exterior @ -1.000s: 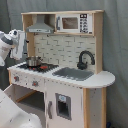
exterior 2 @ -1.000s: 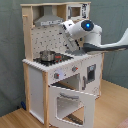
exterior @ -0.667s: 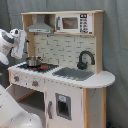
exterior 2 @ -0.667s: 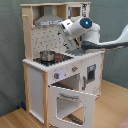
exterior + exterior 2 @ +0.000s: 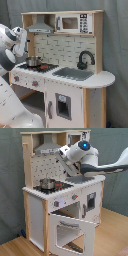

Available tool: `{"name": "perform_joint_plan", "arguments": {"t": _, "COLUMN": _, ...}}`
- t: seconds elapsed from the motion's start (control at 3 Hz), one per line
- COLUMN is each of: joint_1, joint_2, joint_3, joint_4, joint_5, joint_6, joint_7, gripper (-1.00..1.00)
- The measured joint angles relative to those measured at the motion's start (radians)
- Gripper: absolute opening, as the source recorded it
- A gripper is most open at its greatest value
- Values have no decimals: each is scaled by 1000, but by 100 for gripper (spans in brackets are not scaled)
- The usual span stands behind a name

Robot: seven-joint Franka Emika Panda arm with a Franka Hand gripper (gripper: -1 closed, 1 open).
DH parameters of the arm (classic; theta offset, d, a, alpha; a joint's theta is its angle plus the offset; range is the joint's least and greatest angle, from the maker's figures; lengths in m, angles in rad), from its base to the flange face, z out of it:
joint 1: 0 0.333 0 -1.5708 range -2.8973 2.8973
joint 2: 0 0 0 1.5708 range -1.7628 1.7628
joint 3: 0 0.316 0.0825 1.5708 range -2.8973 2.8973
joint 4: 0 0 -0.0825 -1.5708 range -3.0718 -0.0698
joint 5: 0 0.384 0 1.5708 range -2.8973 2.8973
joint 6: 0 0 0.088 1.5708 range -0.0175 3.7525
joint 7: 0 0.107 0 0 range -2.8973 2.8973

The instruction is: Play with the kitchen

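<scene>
— First exterior view: what does it give you that the other does not?

— It shows the tall white and light-wood toy kitchen (image 5: 75,70) at an angle from its sink end: the black faucet (image 5: 85,60) curving over the steel sink (image 5: 74,73), the microwave panel (image 5: 74,23) up in the top shelf, and the grey hood (image 5: 40,26) at the first exterior view's left. The robot's white arm (image 5: 11,47) enters from that left edge beside the hob.

— And the second exterior view?

— There the oven door (image 5: 70,225) hangs open, tilted forward and down, which the first exterior view does not show clearly. A small steel pot (image 5: 47,183) sits on the red-black hob (image 5: 56,186). The arm's white wrist with a blue ring (image 5: 80,150) hovers above the surface, in front of the dotted backsplash.

— Which way does the kitchen stand?

— Upright on the wooden floor (image 5: 15,245), long axis vertical, front facing both cameras at an angle.

— The tool?

— It is spread open.
</scene>
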Motion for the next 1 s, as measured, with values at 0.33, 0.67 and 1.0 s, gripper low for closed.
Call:
{"name": "perform_joint_plan", "arguments": {"t": 0.33, "joint_1": -33, "joint_2": 41, "joint_3": 48, "joint_4": 23, "joint_5": 8, "joint_6": -36, "joint_7": -61, "gripper": 100}}
{"name": "perform_joint_plan", "arguments": {"t": 0.67, "joint_1": -68, "joint_2": 86, "joint_3": 104, "joint_4": 39, "joint_5": 17, "joint_6": -98, "joint_7": -134, "gripper": 100}}
{"name": "perform_joint_plan", "arguments": {"t": 1.0, "joint_1": -97, "joint_2": 120, "joint_3": 148, "joint_4": 46, "joint_5": 34, "joint_6": -150, "joint_7": -199, "gripper": 100}}
